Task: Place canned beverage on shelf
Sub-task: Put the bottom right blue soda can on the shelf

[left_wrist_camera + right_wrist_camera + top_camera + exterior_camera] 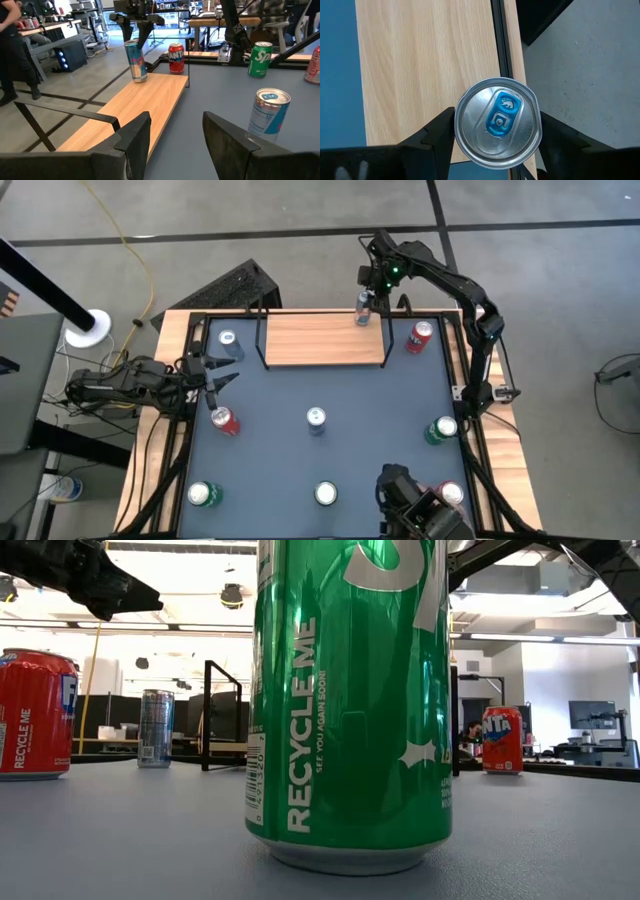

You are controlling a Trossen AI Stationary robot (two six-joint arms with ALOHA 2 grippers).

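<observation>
The shelf is a light-wood board with black wire frames at its ends, lying along the table's far edge. My right gripper reaches down from above onto a silver and blue can at the board's far edge, near its right end. In the left wrist view this can leans slightly, with its base at the board. My left gripper is open and empty at the table's left side, pointing toward the shelf; its wrist view shows the gap between its fingers. My right gripper pinches the can's upper wall just under the rim between its two fingers, one on each side. The fingers come from above, pointing down. The can is slightly tilted, its base at the board's far edge; I cannot tell whether it rests there.
Other cans stand on the blue-grey tabletop: silver-blue, red, silver-blue, red, green, green, one at the near edge, red. Most of the board is bare.
</observation>
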